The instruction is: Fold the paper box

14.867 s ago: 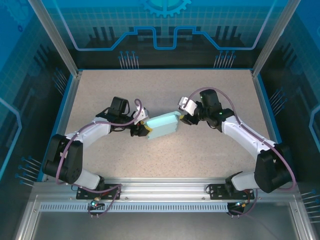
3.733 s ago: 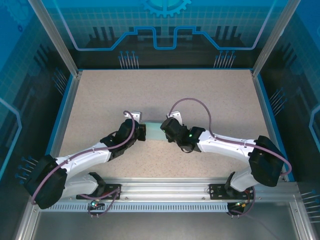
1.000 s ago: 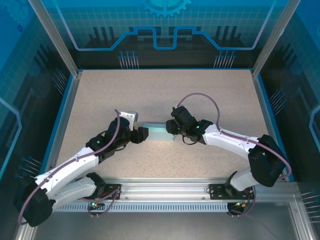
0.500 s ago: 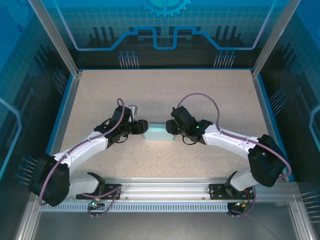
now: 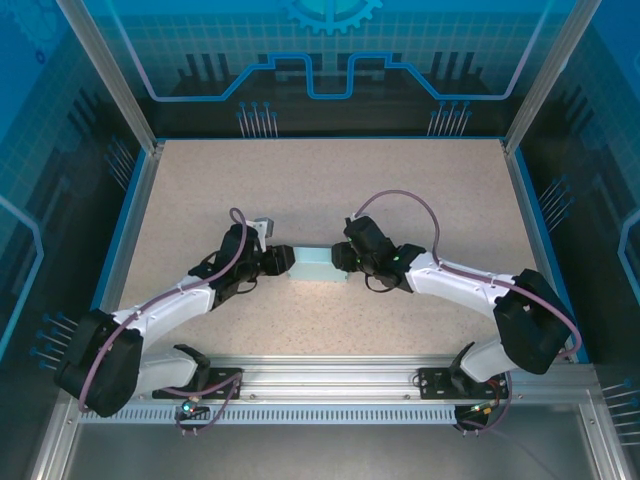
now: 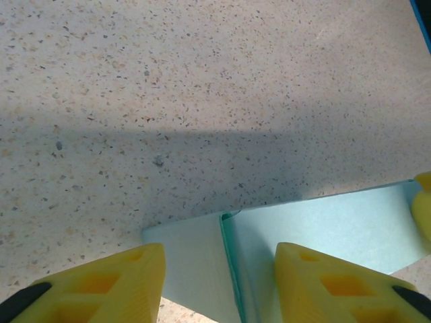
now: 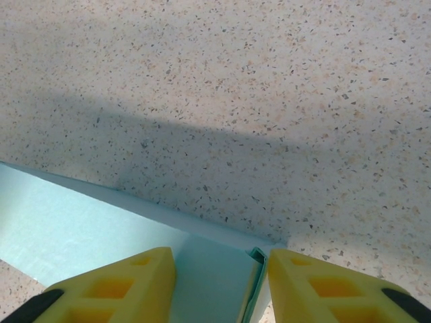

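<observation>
The paper box (image 5: 316, 264) is a small pale aqua rectangular box lying on the speckled table, between my two grippers. My left gripper (image 5: 284, 260) sits at its left end. In the left wrist view the yellow fingers (image 6: 101, 282) stand apart over the box's end panel (image 6: 192, 262), and a folded seam runs between them; this gripper (image 6: 219, 257) is open. My right gripper (image 5: 343, 258) is at the right end. There the box's end flap (image 7: 215, 279) fills the gap between the fingers (image 7: 337, 286), its folded edge against the right finger, and this gripper (image 7: 221, 264) is part open and opening around it.
The speckled table top (image 5: 330, 190) stretches away behind the box. Blue rails edge it left (image 5: 128, 225) and right (image 5: 527, 215). The metal base rail (image 5: 330, 375) with both arm mounts runs along the near side.
The left arm has swung its elbow and settled its gripper onto the box's left end, with the jaws slightly wider. The right gripper and the box have shifted and turned.
</observation>
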`<action>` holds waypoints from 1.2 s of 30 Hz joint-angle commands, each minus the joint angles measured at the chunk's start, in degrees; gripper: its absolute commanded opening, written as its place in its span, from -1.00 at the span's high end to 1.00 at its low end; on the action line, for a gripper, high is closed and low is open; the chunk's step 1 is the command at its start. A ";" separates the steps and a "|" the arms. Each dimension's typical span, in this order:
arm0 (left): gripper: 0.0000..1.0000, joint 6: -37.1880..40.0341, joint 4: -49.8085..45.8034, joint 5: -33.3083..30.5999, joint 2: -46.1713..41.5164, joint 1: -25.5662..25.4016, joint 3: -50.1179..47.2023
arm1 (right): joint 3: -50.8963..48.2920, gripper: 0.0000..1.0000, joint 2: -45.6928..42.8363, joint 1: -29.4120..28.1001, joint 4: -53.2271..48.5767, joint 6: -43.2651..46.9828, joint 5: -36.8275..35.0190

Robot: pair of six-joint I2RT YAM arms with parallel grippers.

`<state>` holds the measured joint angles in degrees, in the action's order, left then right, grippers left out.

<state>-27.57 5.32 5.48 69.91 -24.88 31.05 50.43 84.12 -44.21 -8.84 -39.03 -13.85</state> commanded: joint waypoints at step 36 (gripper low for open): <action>0.43 -2.05 -10.38 7.87 3.32 0.02 -5.11 | -12.53 0.48 1.75 12.05 -0.13 1.12 26.83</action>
<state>-28.97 6.98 10.52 70.13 -24.49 30.17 42.17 81.41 -32.14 0.03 -37.80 13.23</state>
